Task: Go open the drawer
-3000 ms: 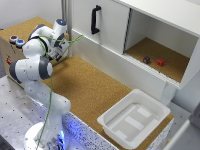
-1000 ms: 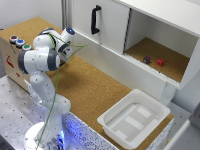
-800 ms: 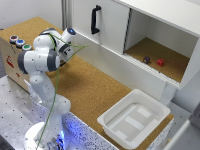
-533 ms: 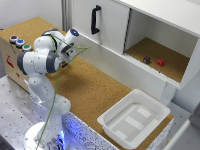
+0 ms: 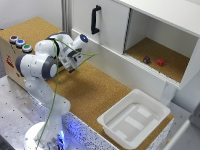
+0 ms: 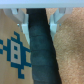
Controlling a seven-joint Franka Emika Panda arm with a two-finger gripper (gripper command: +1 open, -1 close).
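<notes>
The drawer [image 5: 117, 68] is in the wooden box with the coloured buttons. It looks pulled partly out, over the cork. My gripper [image 5: 70, 65] hangs over the cork surface just in front of the drawer's end at the exterior view's left, pointing down, and it holds something dark. In the blurred wrist view my gripper [image 6: 37, 17] shows two pale fingertips [image 6: 20, 17] set apart, closed on the thing between them. A dark band [image 6: 39, 50] runs between them over the cork.
Above the long white panel stand a tall white door with a black handle [image 5: 94, 20] and an open compartment with two small objects [image 5: 153, 60]. A white tub [image 5: 133, 118] sits on the cork at the exterior view's right. A box with coloured buttons [image 5: 17, 42] stands behind the arm.
The arm has swung toward the cabinet, carrying the gripper from beside the button box to just in front of the drawer's end. The drawer has been pulled partly out.
</notes>
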